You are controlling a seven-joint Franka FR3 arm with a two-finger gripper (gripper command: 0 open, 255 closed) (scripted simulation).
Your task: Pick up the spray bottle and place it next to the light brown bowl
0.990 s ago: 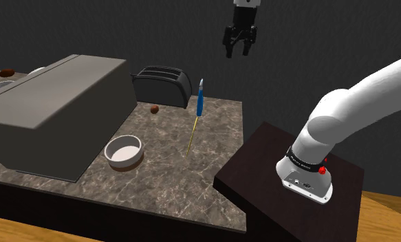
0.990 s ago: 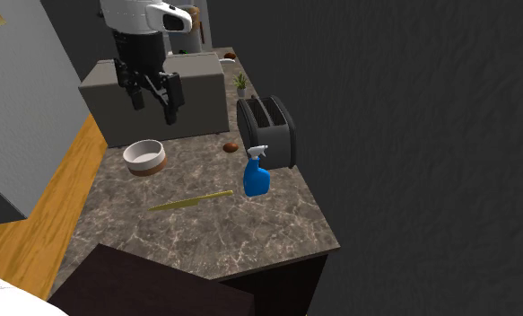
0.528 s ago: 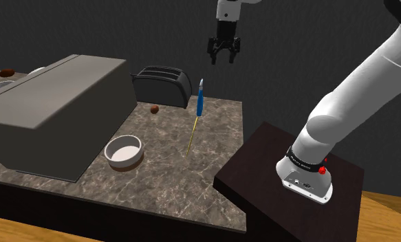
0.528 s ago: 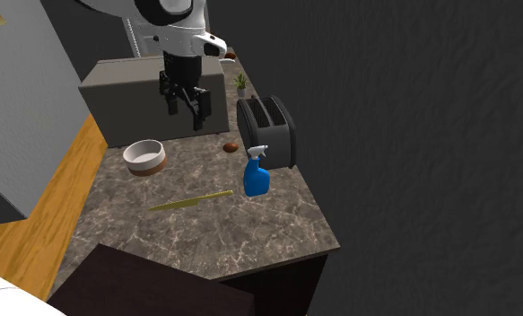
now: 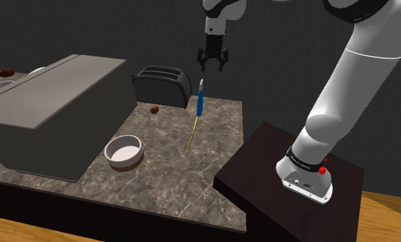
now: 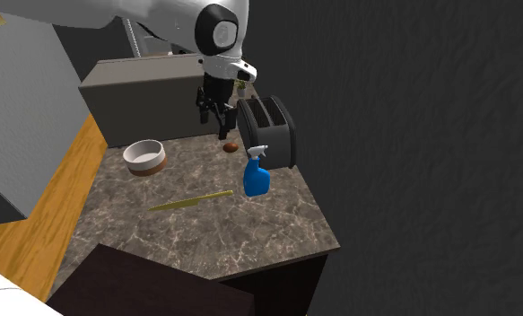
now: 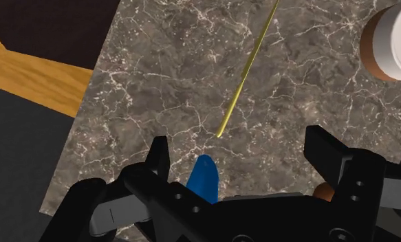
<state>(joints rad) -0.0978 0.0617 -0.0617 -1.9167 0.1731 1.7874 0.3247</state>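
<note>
Spray bottle is standing upright on the marble counter, blue with a pale head, well apart from the bowl. Reading the shoulder view left to right: the light brown bowl is sitting by the big grey box, a small brown lump is lying near the black toaster, a thin yellow stick is lying flat, and then the bottle is standing just beside the toaster. The gripper is hovering just above the bottle, fingers spread apart and holding nothing. In the wrist view the bottle is sitting off-centre, nearer one finger of the gripper. The step in hand is probably the approach. Doing it well likely means centring over the bottle, lowering straight down, closing on its narrow part, and avoiding the toaster while not tipping the bottle.
</note>
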